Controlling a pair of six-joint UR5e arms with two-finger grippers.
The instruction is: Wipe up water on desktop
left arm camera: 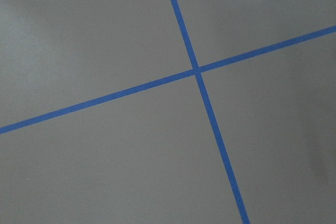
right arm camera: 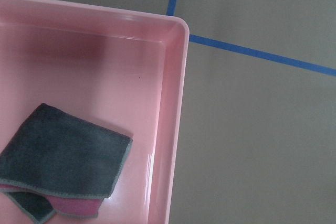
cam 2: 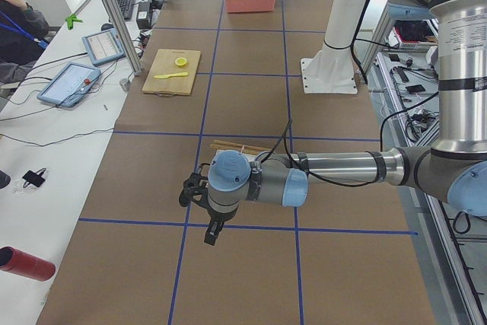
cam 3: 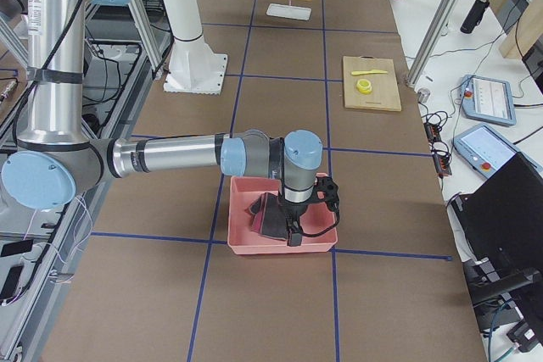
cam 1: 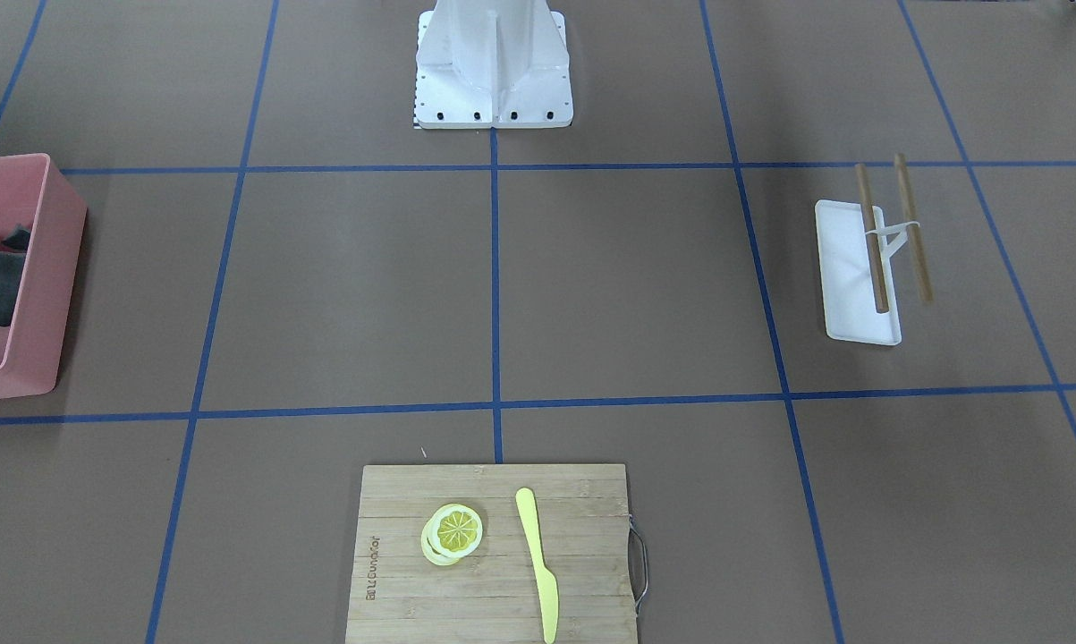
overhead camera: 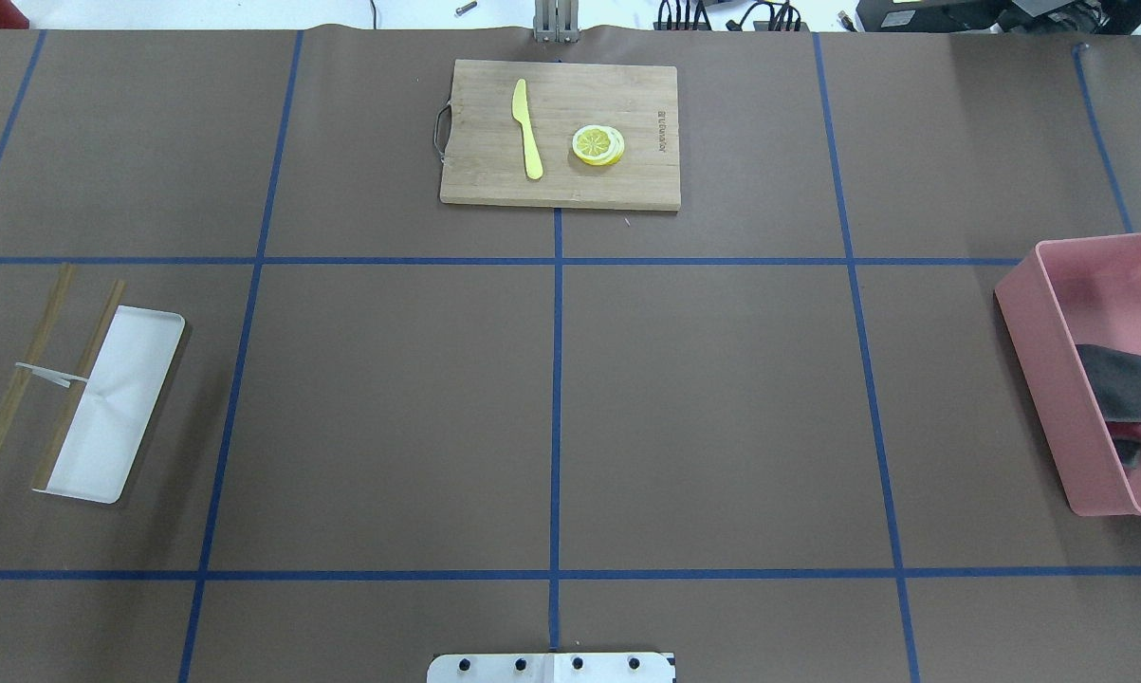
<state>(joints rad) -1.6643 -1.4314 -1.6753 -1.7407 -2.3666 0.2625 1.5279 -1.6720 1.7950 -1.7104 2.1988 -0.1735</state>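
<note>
Two arms out, both high. Left gripper (cam 2: 211,232) hangs fingers-down over the desktop (overhead camera: 703,417), high above a line of blue tape (left arm camera: 197,70). The brown surface lies straight beneath the fingers, and its wrist camera sees nothing but a tape crossing.

Right gripper (cam 3: 293,237) is above the pink bin (cam 3: 280,248) at the robot's right end, right over a folded grey cloth (right arm camera: 63,150) with pink showing under it. The desktop lies around and below the bin, off to the side of these fingers.

Can't tell from here whether either set of fingers is spread or closed, but the right ones don't touch the cloth.

Far edge: bamboo cutting board (overhead camera: 475,171) with yellow knife (overhead camera: 527,128) and lemon slices (overhead camera: 598,145).
</note>
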